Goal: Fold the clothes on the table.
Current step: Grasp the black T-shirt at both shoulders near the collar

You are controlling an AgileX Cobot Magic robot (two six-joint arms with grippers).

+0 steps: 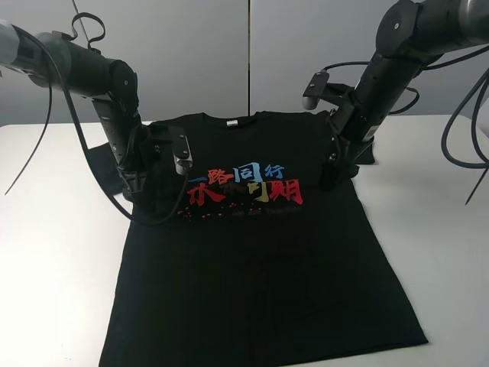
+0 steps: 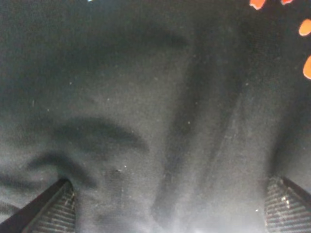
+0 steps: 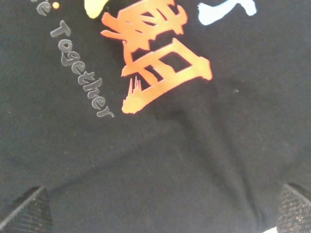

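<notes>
I am looking at the white table [image 1: 53, 267], which is filling most of the high view. The black T-shirt [image 1: 260, 290] is lying flat on it, chest side up. Its collar is pointing to the far edge and its hem is reaching the near edge of the picture.

The left gripper [image 1: 131, 195] is standing down on the shirt's edge at the left of the high view, just under the sleeve. Its fingers [image 2: 46, 211] are standing wide apart and are holding nothing. Wrinkled black cloth is lying between and beneath them.

The right gripper [image 1: 333, 177] is hovering near the opposite armpit, just beside the print. Its fingers [image 3: 24, 213] are also standing wide apart, with smooth cloth below them.

The printed characters [image 1: 244, 187], in red, blue and yellow, are sitting across the chest between the two grippers. A red character [image 3: 155, 58] is showing close in front of the right gripper, and a grey word "Together" [image 3: 80, 73] is running beside it. Some small red dots [image 2: 306, 48] are showing at the corner of the left wrist view.
</notes>
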